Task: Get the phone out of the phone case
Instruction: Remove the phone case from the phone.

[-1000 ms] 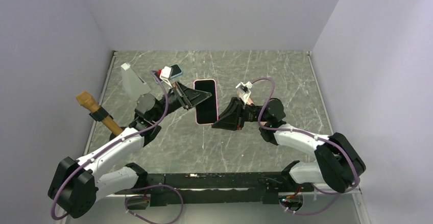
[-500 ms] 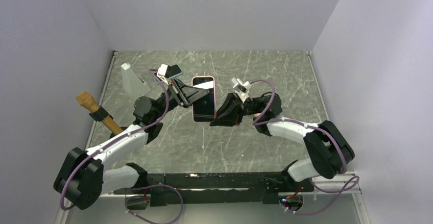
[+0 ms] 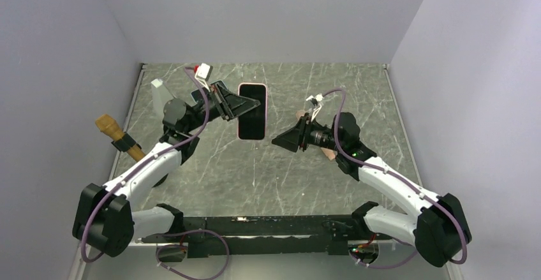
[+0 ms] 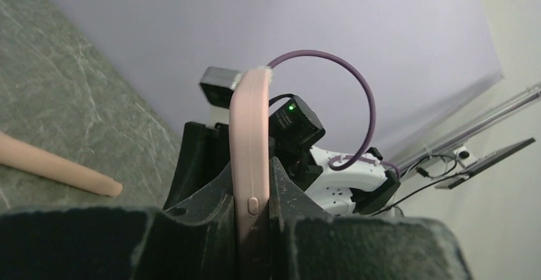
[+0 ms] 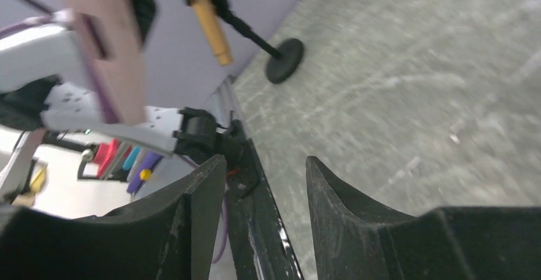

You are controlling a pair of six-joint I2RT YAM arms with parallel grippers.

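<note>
The phone has a black screen and sits in a pink case. My left gripper is shut on its left edge and holds it up above the table, screen toward the top camera. In the left wrist view the case's pink edge with its side button stands clamped between the fingers. My right gripper is open and empty, a little to the right of the phone and not touching it. In the right wrist view the pink case shows blurred at the upper left.
A wooden-handled tool lies near the left edge of the table; it also shows in the right wrist view. A white wedge stands at the back left. A pinkish stick lies on the marbled table, under my right arm.
My left gripper lifted the phone up and back. My right gripper let go of the phone's right edge, opened and pulled away to the right.
</note>
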